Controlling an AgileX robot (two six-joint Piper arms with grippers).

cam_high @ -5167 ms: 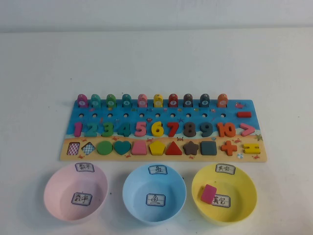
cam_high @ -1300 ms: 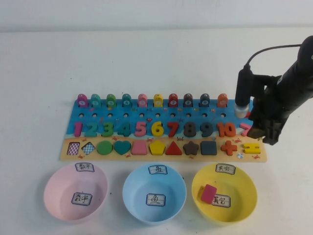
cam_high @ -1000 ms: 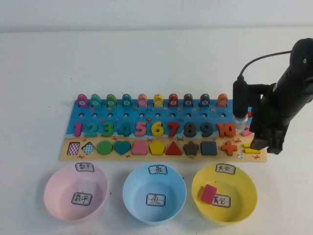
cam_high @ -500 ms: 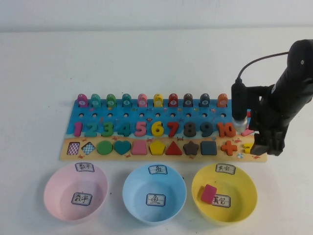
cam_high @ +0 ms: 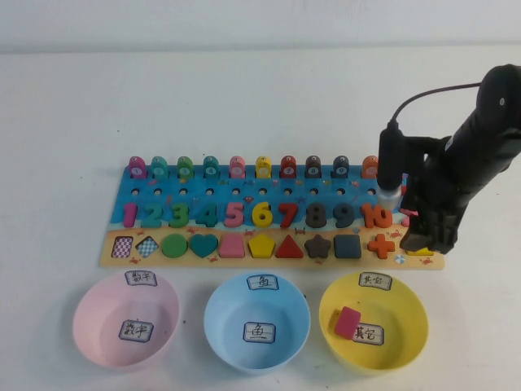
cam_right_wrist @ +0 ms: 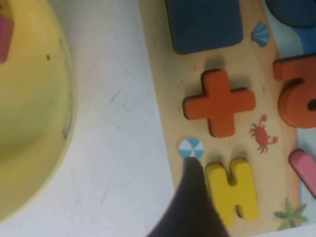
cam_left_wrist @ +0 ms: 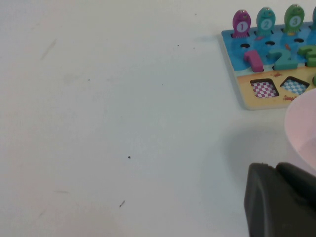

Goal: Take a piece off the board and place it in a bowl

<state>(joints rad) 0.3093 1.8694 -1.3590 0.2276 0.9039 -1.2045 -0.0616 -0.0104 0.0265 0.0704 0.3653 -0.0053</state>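
The board (cam_high: 277, 195) lies across the table with its numbers and shapes. The yellow equals-sign piece (cam_right_wrist: 232, 190) sits in its slot at the board's right end, beside the orange plus (cam_right_wrist: 219, 102). My right gripper (cam_high: 425, 242) hangs low over that piece and hides most of it in the high view. It is open: one dark finger (cam_right_wrist: 190, 197) stands right beside the piece on the bowl side, and no finger shows on the other side. The yellow bowl (cam_high: 404, 303) stands just in front of it. My left gripper (cam_left_wrist: 281, 207) is parked over bare table, left of the board.
A pink block (cam_high: 348, 322) lies in the yellow bowl. The blue bowl (cam_high: 256, 322) and pink bowl (cam_high: 126, 319) stand in a row with it before the board. A pink greater-than piece (cam_right_wrist: 303, 168) lies just beyond the equals piece.
My right gripper has come down and far across onto the board's right end, now covering the equals piece in the high view. The piece itself has not moved.
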